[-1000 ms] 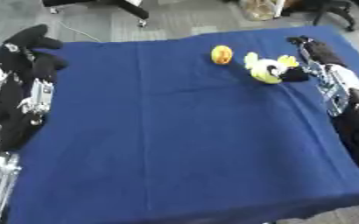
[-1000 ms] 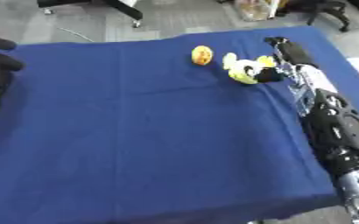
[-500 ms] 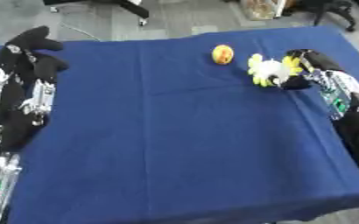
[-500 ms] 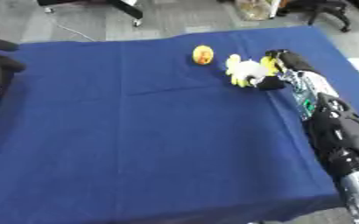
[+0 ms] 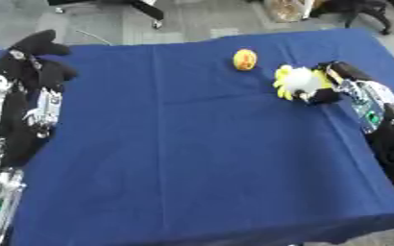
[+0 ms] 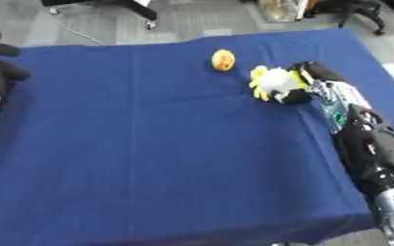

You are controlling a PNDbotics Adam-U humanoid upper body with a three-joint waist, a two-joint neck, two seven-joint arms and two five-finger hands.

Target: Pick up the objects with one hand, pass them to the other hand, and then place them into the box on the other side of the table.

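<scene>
1. Here, in the left eye view, a soft yellow-and-white plush toy point(image 5: 297, 82) lies on the blue cloth-covered table point(image 5: 192, 158) near its far right side. Its long axis runs roughly left to right, and yellow tufts point left, toward the table's middle; which end is its head I cannot tell.
2. The robot's black-and-silver right hand point(image 5: 328, 87) is curled round the toy's right end, dark fingers point(image 5: 321, 97) wrapping under it and the thumb side over the top. The toy touches the cloth or rests just above it; I cannot tell which.
3. A small round yellow-orange ball point(image 5: 245, 59) sits apart from the toy, up and to its left, touched by nothing.
4. The black left hand point(image 5: 41, 57) shows at the upper left edge above its silver forearm, holding nothing; whether its fingers are curled I cannot tell.
5. In the right eye view, the same grasp shows: the right hand closes on the toy's right side, with its arm running down the table's right edge. Only a dark part of the left hand shows at the left border.
6. Compared with a second ago, the right hand has closed further over the toy. The ball has not moved.
</scene>
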